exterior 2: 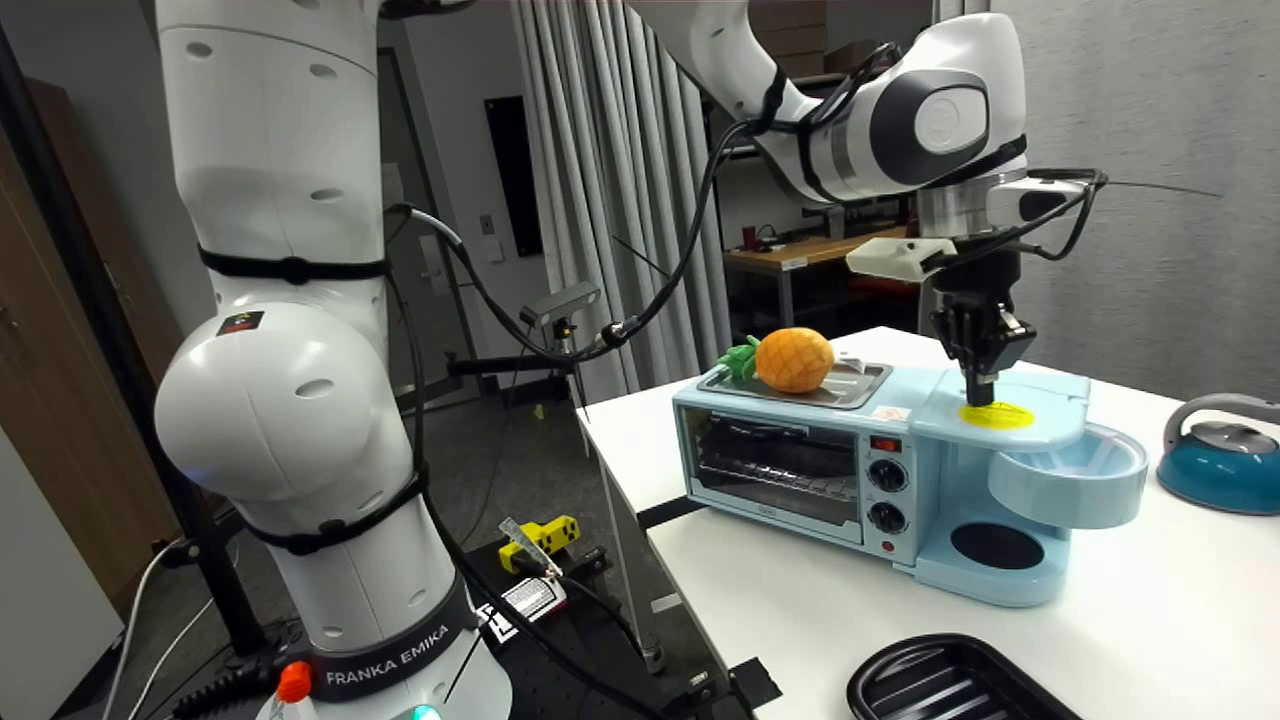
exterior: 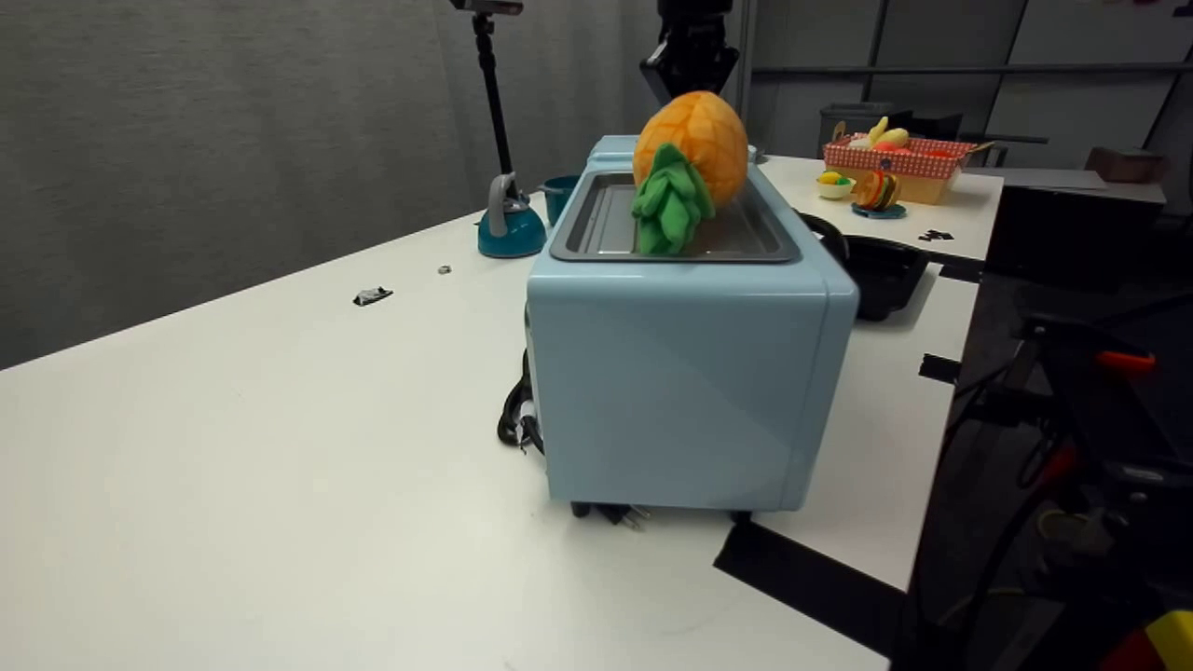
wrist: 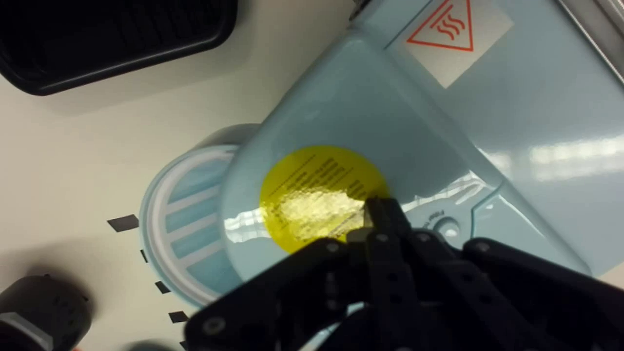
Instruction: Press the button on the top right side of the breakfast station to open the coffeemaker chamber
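Note:
The light-blue breakfast station (exterior: 680, 391) stands on the white table. It also shows in an exterior view (exterior 2: 920, 382) and the wrist view (wrist: 516, 107). A small round button (wrist: 447, 228) is on the coffeemaker top in the wrist view, beside a yellow round label (wrist: 312, 180). The coffeemaker chamber (exterior 2: 1070, 500), a light-blue ribbed basket (wrist: 195, 226), sticks out from under the top. My gripper (exterior 2: 980, 392) is shut and empty, pointing down over the label. In the wrist view its fingertips (wrist: 382, 209) are left of the button. I cannot tell whether they touch the top.
An orange-and-green plush pineapple (exterior 2: 793, 360) lies on the station's metal tray (exterior 2: 868, 385). A black pan (exterior 2: 950, 680) lies in front of the station. A teal kettle (exterior 2: 1225, 465) stands beyond the chamber. A food basket (exterior: 923, 186) stands at the table's far end.

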Robot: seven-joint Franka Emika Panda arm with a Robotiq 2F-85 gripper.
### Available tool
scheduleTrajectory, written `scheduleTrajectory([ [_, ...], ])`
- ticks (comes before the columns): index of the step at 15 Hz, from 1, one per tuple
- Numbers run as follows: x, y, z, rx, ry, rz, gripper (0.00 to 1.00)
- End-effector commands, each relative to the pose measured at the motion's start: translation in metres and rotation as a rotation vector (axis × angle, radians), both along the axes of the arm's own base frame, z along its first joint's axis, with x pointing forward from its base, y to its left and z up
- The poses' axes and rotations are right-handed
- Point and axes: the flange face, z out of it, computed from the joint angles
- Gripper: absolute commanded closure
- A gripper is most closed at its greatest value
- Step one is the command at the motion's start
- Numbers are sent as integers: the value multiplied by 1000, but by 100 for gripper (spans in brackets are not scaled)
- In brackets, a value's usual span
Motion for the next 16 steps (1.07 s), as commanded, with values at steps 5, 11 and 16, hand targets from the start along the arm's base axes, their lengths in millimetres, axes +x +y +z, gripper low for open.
scheduleTrajectory([
  [5, -35, 4, 7, -27, -23, 27, 100],
  [11, -65, 17, 30, -77, -97, 88, 100],
  [16, -89, 22, 49, -100, -146, 120, 100],
])
